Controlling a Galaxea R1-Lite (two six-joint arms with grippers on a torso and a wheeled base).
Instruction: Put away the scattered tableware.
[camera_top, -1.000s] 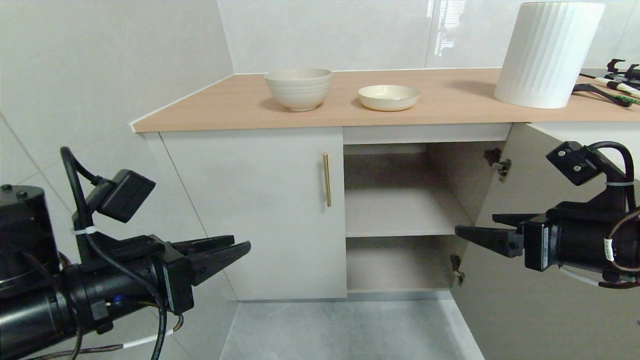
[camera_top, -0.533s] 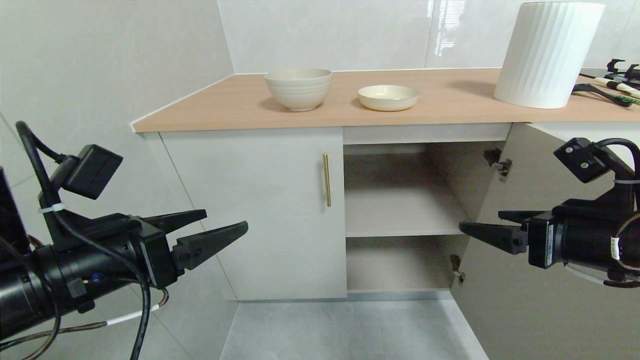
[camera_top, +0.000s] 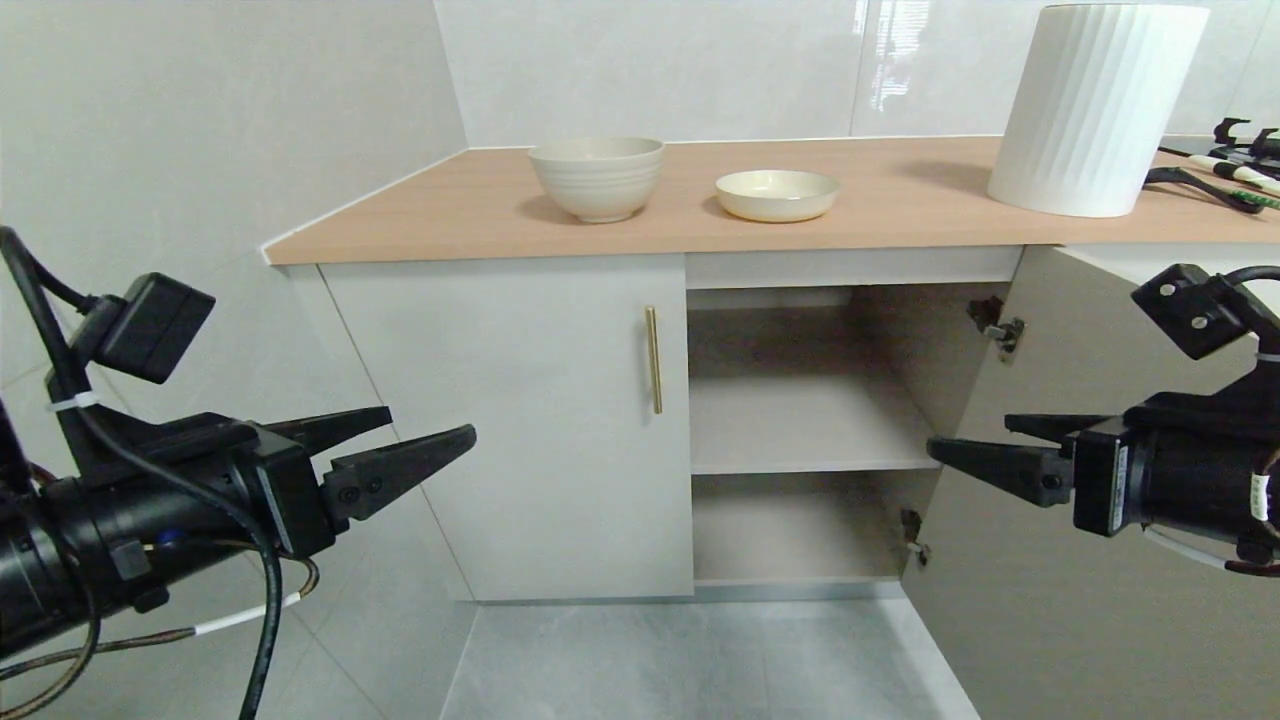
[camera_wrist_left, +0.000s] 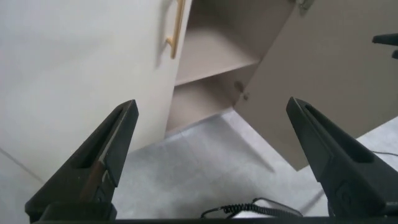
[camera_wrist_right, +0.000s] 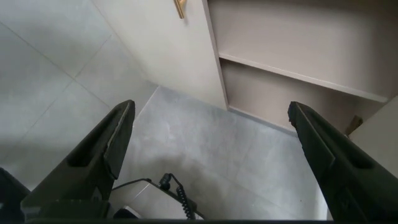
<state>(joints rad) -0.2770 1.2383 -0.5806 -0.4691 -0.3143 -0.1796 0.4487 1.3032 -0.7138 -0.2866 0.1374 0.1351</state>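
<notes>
Left pincer (camera_top: 430, 425) and right pincer (camera_top: 968, 436) are hanging spread. Above and between them, 1 bowl (camera_top: 598, 178) and 1 dish (camera_top: 778, 194) are sitting on the tabletop (camera_top: 470, 215): probably light, rigid, breakable; rim grip seems best.

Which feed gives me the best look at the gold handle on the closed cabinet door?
The head view: the gold handle stands whole and upright on the closed door. The left wrist view cuts off the handle at its top; the right wrist view catches just its lower end.
</notes>
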